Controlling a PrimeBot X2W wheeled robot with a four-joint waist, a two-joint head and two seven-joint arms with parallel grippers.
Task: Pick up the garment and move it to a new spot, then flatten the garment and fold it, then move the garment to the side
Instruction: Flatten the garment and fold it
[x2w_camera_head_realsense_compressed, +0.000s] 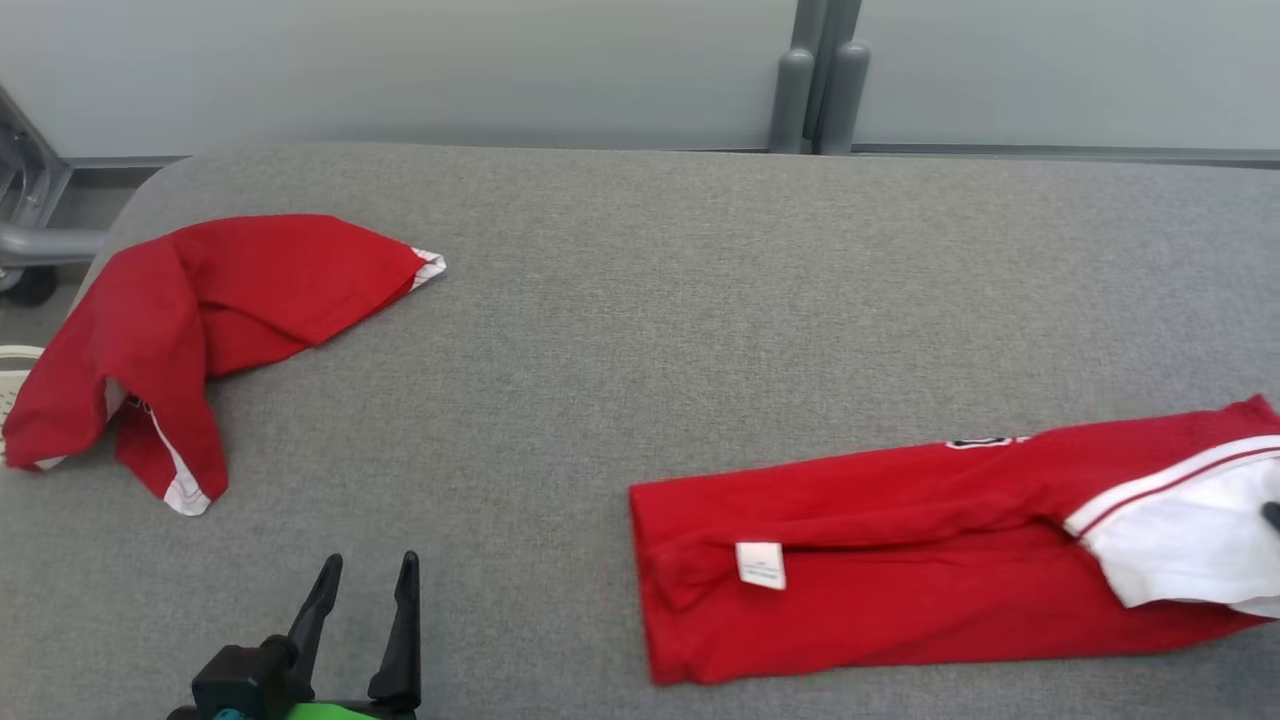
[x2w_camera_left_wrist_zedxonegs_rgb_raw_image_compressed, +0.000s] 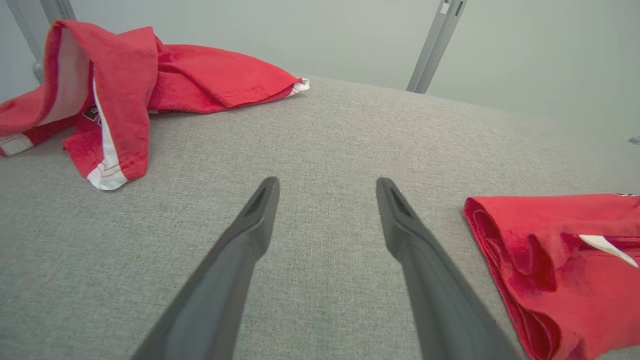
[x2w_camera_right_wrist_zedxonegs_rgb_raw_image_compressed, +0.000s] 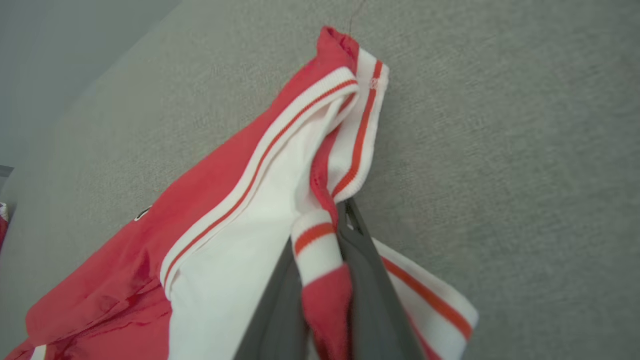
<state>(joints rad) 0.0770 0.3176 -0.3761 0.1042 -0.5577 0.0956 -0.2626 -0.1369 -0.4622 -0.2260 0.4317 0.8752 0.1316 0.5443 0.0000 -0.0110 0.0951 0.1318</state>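
The garment (x2w_camera_head_realsense_compressed: 900, 560), red with a white panel and striped trim, is lying folded into a long band at the worktop's (x2w_camera_head_realsense_compressed: 640, 300) 4 o'clock, stretching from 9 toward 3 o'clock. A white label is showing near its 9 o'clock end. What is probably a cuff is sitting pinched in the right gripper (x2w_camera_right_wrist_zedxonegs_rgb_raw_image_compressed: 327, 215).

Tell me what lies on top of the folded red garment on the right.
A small white label lies on the folded garment; its white striped part overlaps the red at the right end. The table under it is covered.
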